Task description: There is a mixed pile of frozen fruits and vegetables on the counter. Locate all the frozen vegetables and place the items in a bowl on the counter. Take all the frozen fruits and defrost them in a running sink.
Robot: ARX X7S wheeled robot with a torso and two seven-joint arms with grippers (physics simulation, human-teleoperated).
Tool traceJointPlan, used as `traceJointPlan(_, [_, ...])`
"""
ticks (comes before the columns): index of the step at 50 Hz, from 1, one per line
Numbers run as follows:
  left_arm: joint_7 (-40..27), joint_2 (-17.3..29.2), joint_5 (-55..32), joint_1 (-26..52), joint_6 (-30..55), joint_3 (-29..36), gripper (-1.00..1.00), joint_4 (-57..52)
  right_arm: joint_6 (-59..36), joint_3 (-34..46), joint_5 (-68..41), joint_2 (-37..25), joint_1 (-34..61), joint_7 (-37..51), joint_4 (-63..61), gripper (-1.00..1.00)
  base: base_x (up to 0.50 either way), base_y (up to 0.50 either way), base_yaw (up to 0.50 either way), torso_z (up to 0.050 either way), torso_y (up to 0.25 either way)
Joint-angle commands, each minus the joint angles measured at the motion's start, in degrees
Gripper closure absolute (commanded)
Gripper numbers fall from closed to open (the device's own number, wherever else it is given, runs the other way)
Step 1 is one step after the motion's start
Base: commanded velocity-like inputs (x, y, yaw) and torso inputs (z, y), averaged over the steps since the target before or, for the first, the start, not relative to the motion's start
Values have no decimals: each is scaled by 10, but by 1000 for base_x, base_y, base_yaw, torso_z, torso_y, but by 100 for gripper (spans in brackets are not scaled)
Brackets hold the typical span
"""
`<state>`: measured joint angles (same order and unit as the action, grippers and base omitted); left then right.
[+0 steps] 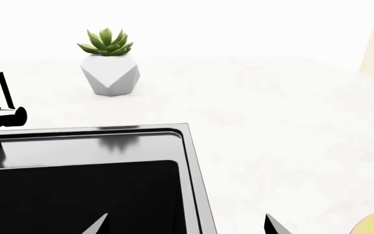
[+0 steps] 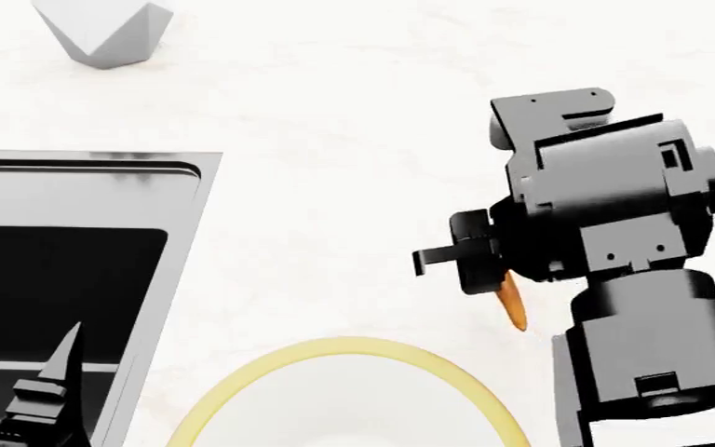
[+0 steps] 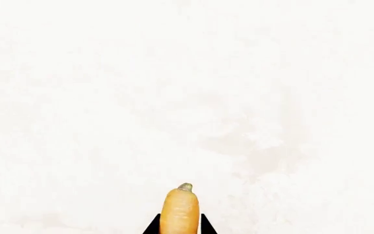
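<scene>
Carrot point(image 3: 179, 210) sits pinched between my right gripper's point(image 3: 179, 226) jaws, above the white counter point(image 3: 187, 97) just beyond the bowl's yellow rim point(image 2: 332, 352). My left gripper point(image 1: 185, 225) hangs spread over the sink's point(image 1: 83, 195) corner, holding nothing I can see.

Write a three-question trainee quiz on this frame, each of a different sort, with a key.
1. True or false: the carrot sits between the right tool fingers.
2. Multiple choice: the faceted planter stands on the counter A) inside the sink, B) beyond the sink's far corner, C) in the bowl.
3. Fill in: the bowl's rim is ____.

Key: 1 true. 2 B. 3 yellow.
</scene>
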<state>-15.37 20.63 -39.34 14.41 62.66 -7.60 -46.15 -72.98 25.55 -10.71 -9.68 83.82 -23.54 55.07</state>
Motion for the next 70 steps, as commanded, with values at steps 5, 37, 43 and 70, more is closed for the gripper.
traceJointPlan(5, [11,1,-20,20,7,-33,-100,1,-169,26,-561,-186,-9,513,-417,100,0,0,0,0,0])
traceJointPlan(37, [4,6,-41,-16,0,-38,-100,-29,13,167,-1224,-218,-163,884,-737,100,0,0,0,0,0])
traceJointPlan(43, [3,7,-40,-19,-5,-37,-100,-26,0,173,-1196,-205,-181,865,-723,100,0,0,0,0,0])
traceJointPlan(70, [-5,14,-61,-24,-5,-44,-100,-34,12,176,-1187,-221,-177,857,-713,-100,0,0,0,0,0])
